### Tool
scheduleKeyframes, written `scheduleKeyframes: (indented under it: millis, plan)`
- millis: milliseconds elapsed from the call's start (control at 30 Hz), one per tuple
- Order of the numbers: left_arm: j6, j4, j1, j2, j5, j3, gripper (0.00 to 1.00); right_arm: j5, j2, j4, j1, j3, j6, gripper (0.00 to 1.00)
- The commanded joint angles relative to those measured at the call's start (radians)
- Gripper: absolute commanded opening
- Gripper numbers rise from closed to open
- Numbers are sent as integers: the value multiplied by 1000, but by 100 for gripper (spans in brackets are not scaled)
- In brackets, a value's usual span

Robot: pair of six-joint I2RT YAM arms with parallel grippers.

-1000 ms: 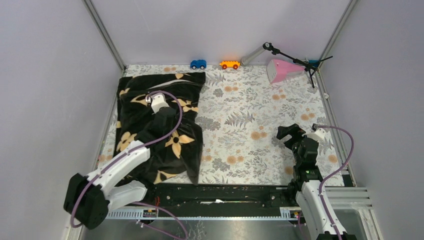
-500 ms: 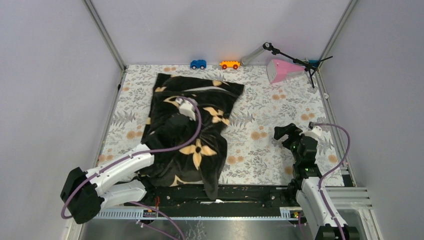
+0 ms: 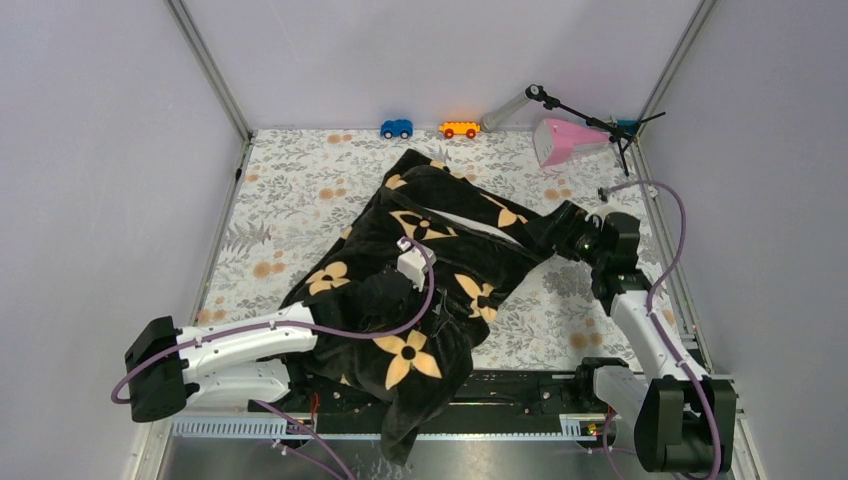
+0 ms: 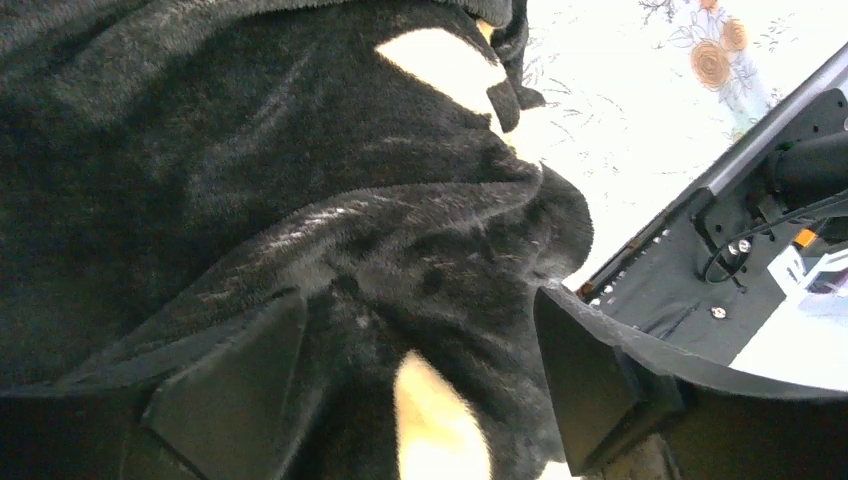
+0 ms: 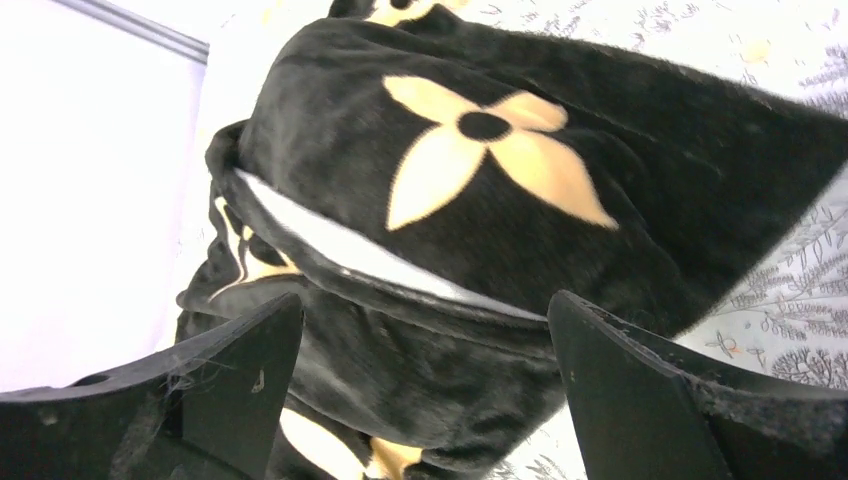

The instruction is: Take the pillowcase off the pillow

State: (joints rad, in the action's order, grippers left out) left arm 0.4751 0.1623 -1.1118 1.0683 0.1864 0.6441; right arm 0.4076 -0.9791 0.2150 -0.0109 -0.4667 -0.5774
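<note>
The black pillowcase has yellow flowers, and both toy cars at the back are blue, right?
Not quite: the pillowcase is black with yellow flowers, but only one toy car is blue; the other car is orange, as the top external view shows.

Deep-pile plush black cloth pillowcase (image 3: 440, 270) with a soft sheen along its folds, thin matt printed cloth floor sheet (image 3: 300, 190), smooth glossy white plastic left arm (image 3: 250, 338), dull brushed metal frame rail (image 3: 210, 70), shiny moulded plastic blue toy car (image 3: 397, 128)

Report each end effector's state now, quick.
Left end effector: open, spread over the pillowcase.
Right end effector: open, facing the pillowcase, nothing gripped.
</note>
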Motion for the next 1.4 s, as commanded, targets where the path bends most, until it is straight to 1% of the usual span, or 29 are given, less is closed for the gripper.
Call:
scheduleKeyframes:
  millis: [0, 33, 133, 167, 233, 267, 333, 433, 500, 567, 633, 700, 733, 767, 867, 933, 1000, 1100, 1233, 1300, 1367]
  plan:
    - [127, 182, -28, -49, 19, 167, 97, 123, -47, -141, 27, -170, 66, 100]
    - [146, 228, -32, -55, 17, 196, 99, 120, -57, -155, 38, -196, 79, 99]
    - [212, 356, -39, -65, 17, 265, 99, 103, -91, -153, 73, -254, 96, 99]
    - [236, 402, -39, -62, 30, 280, 99, 107, -108, -142, 94, -268, 100, 99]
    - [307, 529, -39, -63, 107, 311, 99, 74, -150, -146, 159, -310, 117, 100]
    - [324, 561, -39, -73, 127, 306, 99, 41, -178, -154, 200, -338, 128, 100]
    - [360, 574, -39, -101, 135, 261, 99, -24, -240, -171, 265, -383, 163, 100]
    - [407, 538, -39, -116, 108, 158, 99, -91, -336, -166, 308, -421, 184, 100]
    - [433, 469, -39, -106, 82, 83, 99, -126, -399, -171, 317, -443, 203, 100]
    - [455, 386, -34, -88, 54, -2, 99, -161, -468, -202, 331, -472, 230, 100]
    - [469, 316, -17, -70, 41, -53, 99, -185, -555, -270, 351, -508, 255, 100]
    - [463, 256, 11, -65, 59, -92, 99, -186, -614, -327, 373, -535, 268, 99]
    - [448, 224, 42, -65, 61, -110, 99, -173, -631, -354, 381, -541, 270, 99]
    - [423, 189, 108, -62, 46, -126, 99, -164, -637, -364, 390, -534, 268, 98]
    - [327, 58, 316, -4, -56, -161, 98, -158, -589, -334, 407, -449, 242, 97]
    - [266, -8, 433, 57, -96, -147, 97, -162, -528, -324, 408, -378, 222, 97]
    - [224, -41, 491, 131, -74, -96, 97, -151, -461, -329, 411, -310, 205, 96]
    - [171, -31, 504, 259, 19, 41, 98, -135, -350, -356, 420, -220, 195, 96]
    - [114, 24, 504, 406, 115, 243, 99, -180, -208, -467, 420, -202, 222, 97]
    - [94, 52, 502, 418, 173, 316, 99, -185, -152, -495, 421, -207, 221, 97]
    - [84, 57, 496, 379, 222, 323, 99, -185, -116, -507, 420, -218, 218, 97]
